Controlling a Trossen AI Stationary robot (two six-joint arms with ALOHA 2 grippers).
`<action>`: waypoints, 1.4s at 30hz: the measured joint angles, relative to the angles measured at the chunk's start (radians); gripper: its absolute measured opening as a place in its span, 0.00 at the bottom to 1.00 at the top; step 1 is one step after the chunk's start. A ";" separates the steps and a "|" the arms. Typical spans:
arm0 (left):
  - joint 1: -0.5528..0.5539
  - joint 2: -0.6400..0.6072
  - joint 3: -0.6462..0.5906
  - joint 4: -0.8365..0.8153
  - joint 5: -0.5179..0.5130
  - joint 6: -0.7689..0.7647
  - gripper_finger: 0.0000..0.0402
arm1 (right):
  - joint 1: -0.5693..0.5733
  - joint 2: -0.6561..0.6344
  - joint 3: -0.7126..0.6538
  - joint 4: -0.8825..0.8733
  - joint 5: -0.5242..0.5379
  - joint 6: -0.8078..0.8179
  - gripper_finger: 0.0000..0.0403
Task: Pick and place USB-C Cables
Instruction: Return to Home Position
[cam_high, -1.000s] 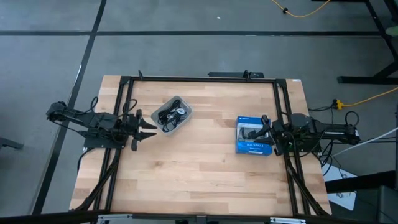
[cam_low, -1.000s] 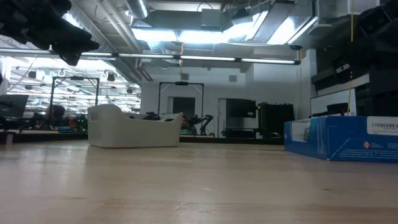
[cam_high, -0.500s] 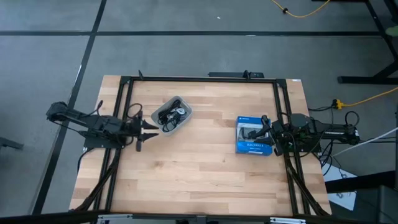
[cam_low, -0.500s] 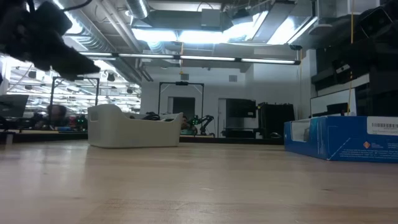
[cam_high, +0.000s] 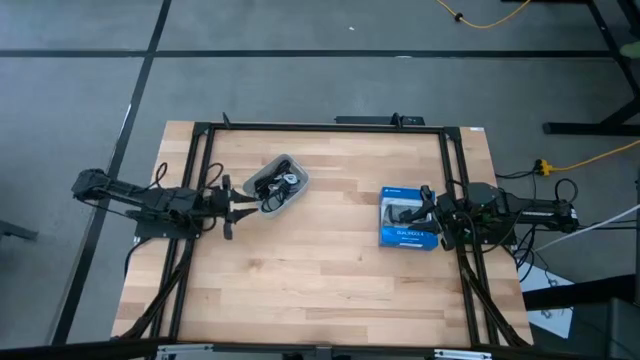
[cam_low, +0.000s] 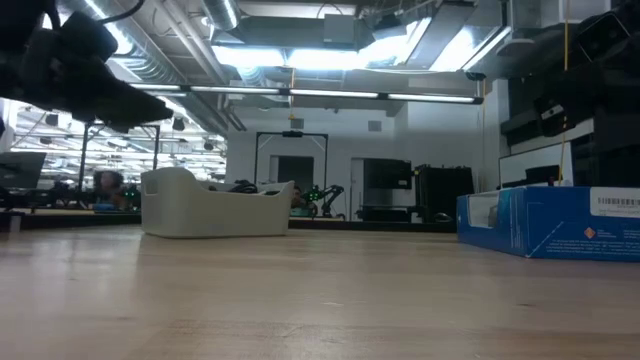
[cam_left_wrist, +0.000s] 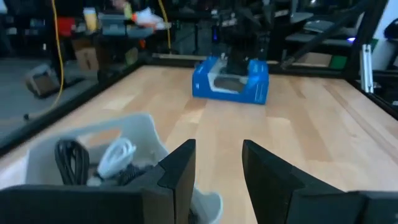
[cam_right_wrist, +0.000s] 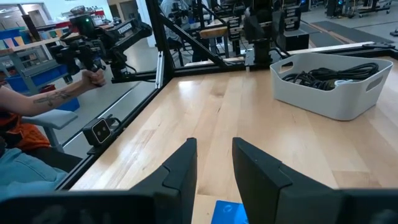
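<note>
The USB-C cables (cam_high: 275, 183) lie coiled in a translucent grey tray (cam_high: 291, 195) on the table's left half: black bundles (cam_left_wrist: 71, 158) and a white one (cam_left_wrist: 118, 155). The right wrist view shows them as a dark heap (cam_right_wrist: 329, 73). My left gripper (cam_high: 238, 208) hovers open just left of and nearer than the tray (cam_left_wrist: 146, 127), above the table (cam_low: 110, 95). Its fingers (cam_left_wrist: 183, 168) point toward the right edge. My right gripper (cam_high: 430, 213) waits open at the right side, over the blue box (cam_high: 406, 220).
The blue retail box (cam_low: 555, 222) stands on the table's right half, with bare wood between it and the tray (cam_low: 215, 205). A black frame rail (cam_high: 200, 160) runs along the table's sides. A person's arm (cam_right_wrist: 37, 99) shows beyond the table's edge.
My left gripper has come down a little beside the tray and turned about its wrist. The tray, the cables and the right arm have kept still.
</note>
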 joint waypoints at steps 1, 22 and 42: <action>0.019 -0.004 0.000 0.008 0.026 0.022 0.31 | 0.000 0.000 0.000 0.000 0.000 0.000 0.26; 0.299 -0.039 0.001 -0.092 0.382 -0.027 0.31 | 0.000 0.000 0.000 -0.017 0.048 -0.005 0.26; 0.290 -0.039 0.001 -0.093 0.377 -0.073 0.31 | 0.000 0.000 -0.005 0.006 0.145 -0.053 0.26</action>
